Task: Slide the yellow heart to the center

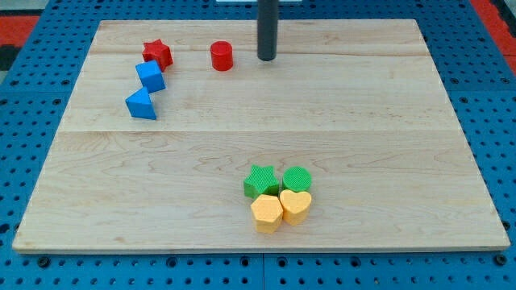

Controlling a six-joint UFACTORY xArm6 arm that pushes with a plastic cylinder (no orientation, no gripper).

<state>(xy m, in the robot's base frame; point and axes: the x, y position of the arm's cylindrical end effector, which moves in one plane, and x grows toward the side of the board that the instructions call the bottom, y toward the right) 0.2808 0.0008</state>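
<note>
The yellow heart point(296, 205) lies near the view's bottom, right of centre, on the wooden board point(266, 137). It touches a yellow hexagon point(267, 213) on its left and sits just below a green cylinder point(297, 179). A green star point(261, 181) is left of the green cylinder. My tip point(267, 58) is at the view's top near the middle, far above the yellow heart and just right of a red cylinder point(222, 56).
A red star point(157, 54), a blue block point(150, 76) and a blue triangular block point(142, 105) form a line at the view's upper left. A blue perforated base point(500, 121) surrounds the board.
</note>
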